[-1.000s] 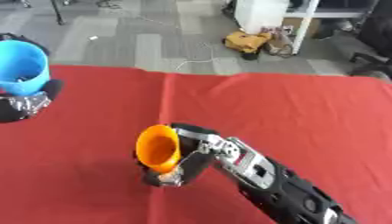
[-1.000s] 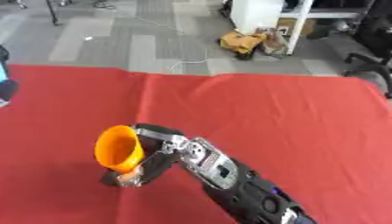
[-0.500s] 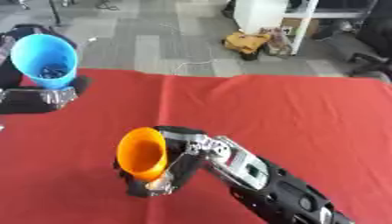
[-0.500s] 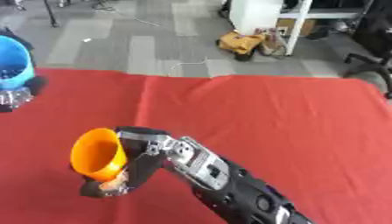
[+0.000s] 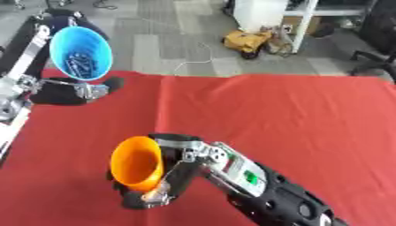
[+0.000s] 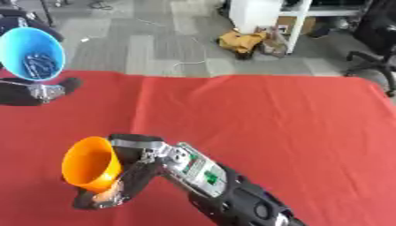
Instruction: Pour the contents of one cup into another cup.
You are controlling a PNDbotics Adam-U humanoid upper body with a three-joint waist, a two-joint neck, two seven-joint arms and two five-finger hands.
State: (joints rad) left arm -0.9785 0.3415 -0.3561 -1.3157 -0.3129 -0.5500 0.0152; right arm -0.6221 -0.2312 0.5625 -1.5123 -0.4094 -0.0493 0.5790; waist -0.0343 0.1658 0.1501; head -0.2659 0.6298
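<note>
Honestly the risk here is a spill: the left robot hand has its fingers wrapped on the blue cup, tipped with small dark bits inside, well apart from the orange cup clutched by the right robot hand (low over the red bench), so they'd miss.

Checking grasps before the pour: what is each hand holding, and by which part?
The right hand holds the orange cup by its side wall and base, mouth tipped leftward. The left hand holds the blue cup around its side wall.
</note>
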